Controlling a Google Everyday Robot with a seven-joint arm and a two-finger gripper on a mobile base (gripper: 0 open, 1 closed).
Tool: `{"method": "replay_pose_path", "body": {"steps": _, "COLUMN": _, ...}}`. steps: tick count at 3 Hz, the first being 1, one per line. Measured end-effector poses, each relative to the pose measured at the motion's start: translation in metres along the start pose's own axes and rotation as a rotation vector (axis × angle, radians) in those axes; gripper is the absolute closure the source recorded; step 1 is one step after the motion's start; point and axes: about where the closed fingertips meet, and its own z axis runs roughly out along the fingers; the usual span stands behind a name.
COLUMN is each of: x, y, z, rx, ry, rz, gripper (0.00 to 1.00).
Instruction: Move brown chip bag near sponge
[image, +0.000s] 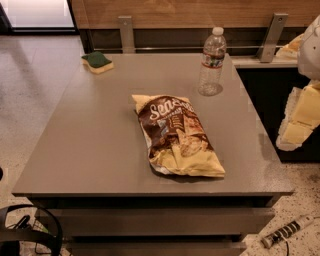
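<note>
The brown chip bag (176, 135) lies flat near the middle of the grey table (90, 150), dark brown centre with white script, pale yellow ends, long axis running from back left to front right. The sponge (97, 62), green top over a yellow base, sits at the table's back left corner, well apart from the bag. My gripper (299, 120) shows as pale yellow and white parts at the right edge of the view, beyond the table's right side, above the floor and away from the bag.
A clear plastic water bottle (212, 62) stands upright at the back right of the table. A wooden wall with metal brackets (126, 32) runs behind. Black cables (27, 232) lie at the lower left, and a striped object (287, 231) lies on the floor at lower right.
</note>
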Motion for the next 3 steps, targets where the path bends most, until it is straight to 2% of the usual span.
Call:
{"method": "replay_pose_path", "body": {"steps": 1, "x": 0.0, "y": 0.0, "z": 0.0, "rx": 0.0, "ry": 0.0, "rz": 0.0, "gripper": 0.0}}
{"method": "replay_pose_path", "body": {"steps": 2, "x": -0.012, "y": -0.016, "z": 0.009, "rx": 0.017, "ry": -0.09, "rz": 0.044, "gripper": 0.0}}
{"method": "replay_pose_path", "body": {"steps": 3, "x": -0.033, "y": -0.031, "z": 0.03, "rx": -0.008, "ry": -0.208, "rz": 0.116, "gripper": 0.0}}
